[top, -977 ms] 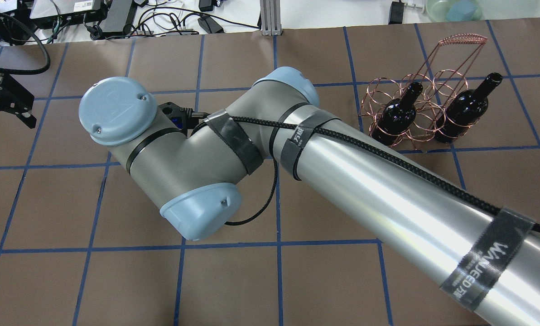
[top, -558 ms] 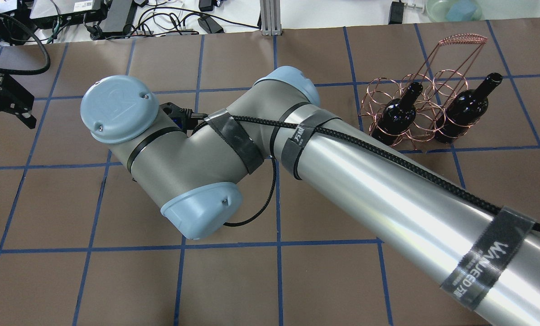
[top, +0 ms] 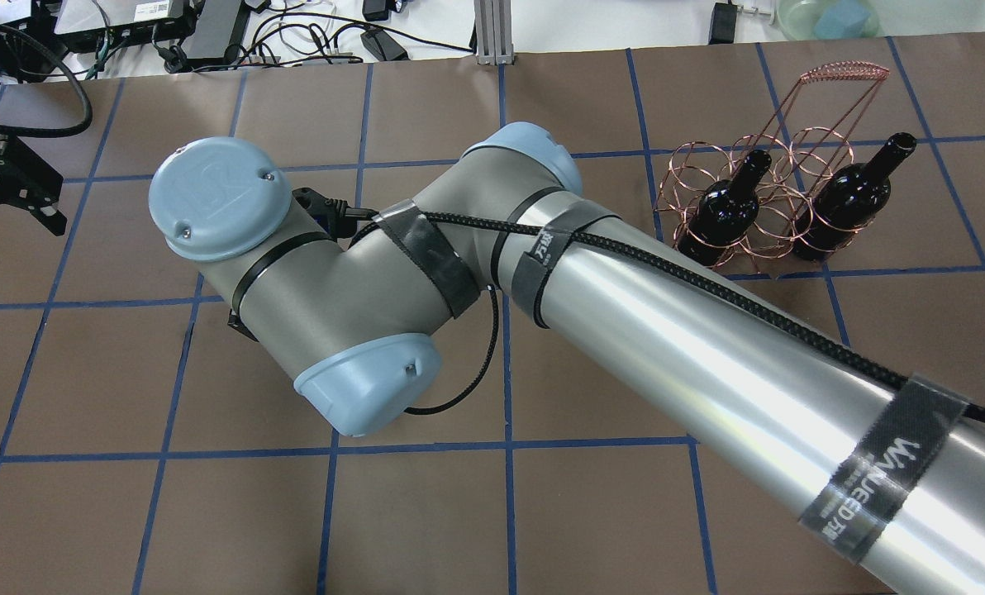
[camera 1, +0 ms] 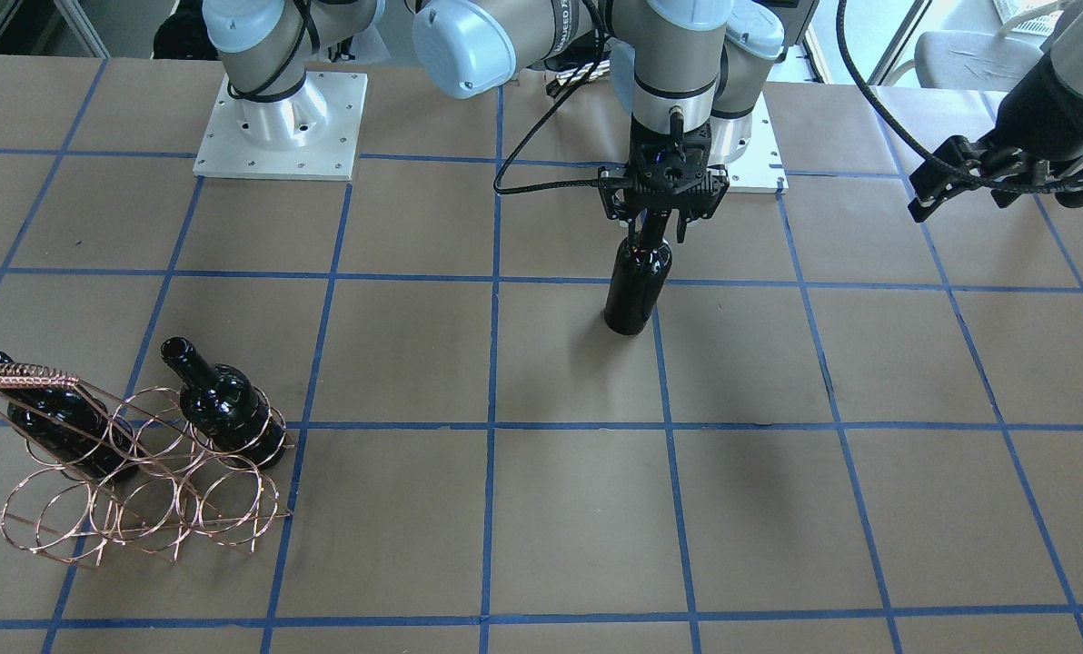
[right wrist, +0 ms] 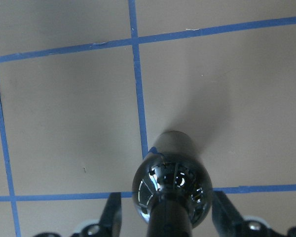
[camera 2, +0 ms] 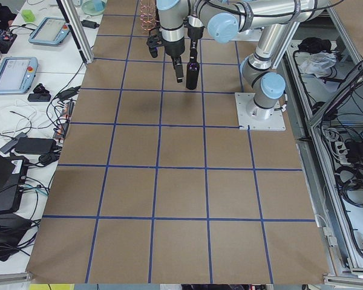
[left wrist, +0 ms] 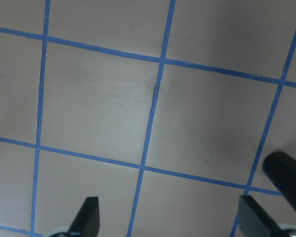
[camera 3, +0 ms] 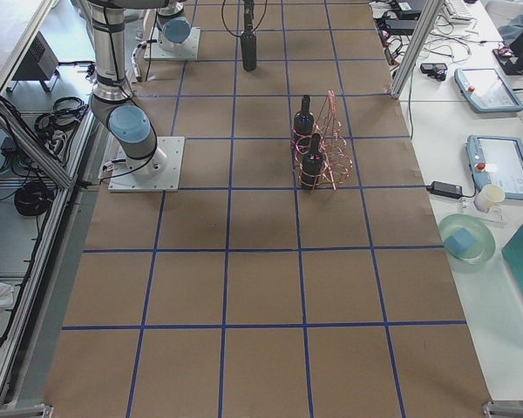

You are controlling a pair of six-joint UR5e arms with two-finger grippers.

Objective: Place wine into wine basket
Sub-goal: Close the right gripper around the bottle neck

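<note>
movement in the last second is a slight wrist shift and widening jaws, so we judge the right gripper (camera 1: 658, 229), jaws apart astride its neck, is letting go of the wine (camera 1: 632, 292), upright mid-table well apart from the wine basket (camera 1: 142, 509); left gripper (left wrist: 168, 211) gapes empty.

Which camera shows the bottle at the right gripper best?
Exterior front-facing: the whole bottle stands upright, neck between the right gripper's fingers. Right wrist shows only shoulder and neck; side views show it small; overhead hides it.
</note>
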